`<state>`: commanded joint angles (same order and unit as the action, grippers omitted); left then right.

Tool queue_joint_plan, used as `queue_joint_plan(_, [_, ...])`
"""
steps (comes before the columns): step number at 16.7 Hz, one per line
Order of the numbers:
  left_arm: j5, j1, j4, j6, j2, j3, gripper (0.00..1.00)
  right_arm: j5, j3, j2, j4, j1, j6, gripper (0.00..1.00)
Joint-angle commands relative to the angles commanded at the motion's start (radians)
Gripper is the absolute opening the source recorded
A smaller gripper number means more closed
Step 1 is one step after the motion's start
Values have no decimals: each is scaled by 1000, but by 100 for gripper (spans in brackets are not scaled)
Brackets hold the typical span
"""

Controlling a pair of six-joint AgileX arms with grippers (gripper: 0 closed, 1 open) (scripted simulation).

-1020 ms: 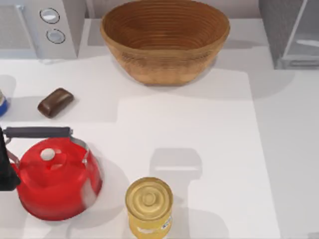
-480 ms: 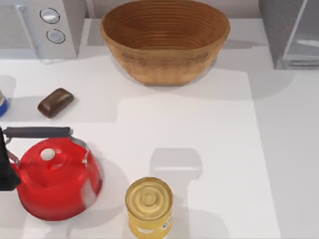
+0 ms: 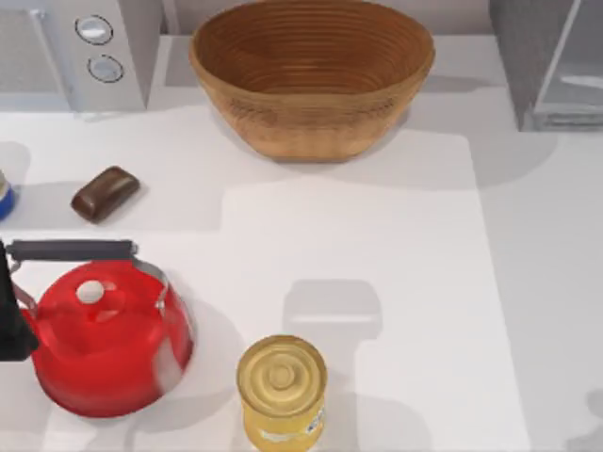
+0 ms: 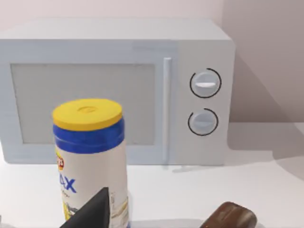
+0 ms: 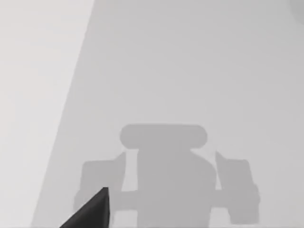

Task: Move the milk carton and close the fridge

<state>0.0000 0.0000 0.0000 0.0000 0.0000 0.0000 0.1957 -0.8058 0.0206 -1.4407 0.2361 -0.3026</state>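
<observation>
1. Left gripper [image 4: 91, 213]: a dark tip of it stands at the near edge of the left wrist view. Whether it is released or clenched cannot be determined. It holds nothing that can be seen.

2. In the top view my left arm [image 3: 9, 315] is a black part at the table's left edge. The red kettle [image 3: 108, 344] stands just beside it, on the side towards the table's middle. The kettle's black handle [image 3: 71, 250] lies level across its top.

3. Directly ahead of the left gripper, and close, stands an upright chip canister [image 4: 90, 156] with a yellow lid and a blue band. The grey microwave [image 4: 118, 90] is beyond the canister, with its door shut and two round knobs [image 4: 205, 102] stacked one above the other. A brown rounded block [image 4: 230, 217] lies on the white table [image 3: 377, 245] near the gripper, beside the canister and apart from it.

4. Farther from the left gripper, towards the table's right: a yellow tin can [image 3: 281, 386] upright at the near edge, and a wicker basket [image 3: 311, 75] at the far edge.

5. The fridge [image 3: 551, 66] stands at the far right corner, well apart from the left gripper, with the whole table width between them. Its door position cannot be determined.

6. Right gripper [image 5: 92, 213]: a dark tip stands over bare table, with the gripper's shadow [image 5: 164, 175] on the surface below it. Grip state cannot be determined.
</observation>
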Motion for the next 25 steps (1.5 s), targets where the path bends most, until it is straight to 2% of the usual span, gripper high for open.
queue_joint_plan(3, [0, 0, 0, 0, 0, 0, 100, 144, -98, 232, 10, 234, -280, 100])
queue_joint_plan(8, [0, 0, 0, 0, 0, 0, 100, 373, -247, 716, 19, 682, -860, 100])
queue_joint_plan(11, [0, 0, 0, 0, 0, 0, 100, 488, -324, 1022, 10, 942, -1193, 100])
queue_joint_plan(14, [0, 0, 0, 0, 0, 0, 100, 582, -390, 1307, -5, 1176, -1464, 100])
queue_joint_plan(17, [0, 0, 0, 0, 0, 0, 100, 658, -450, 1541, -19, 1369, -1641, 100])
queue_joint_plan(20, [0, 0, 0, 0, 0, 0, 100, 717, -499, 1709, -32, 1506, -1729, 100])
queue_joint_plan(25, [0, 0, 0, 0, 0, 0, 100, 749, -532, 1802, -45, 1574, -1750, 100])
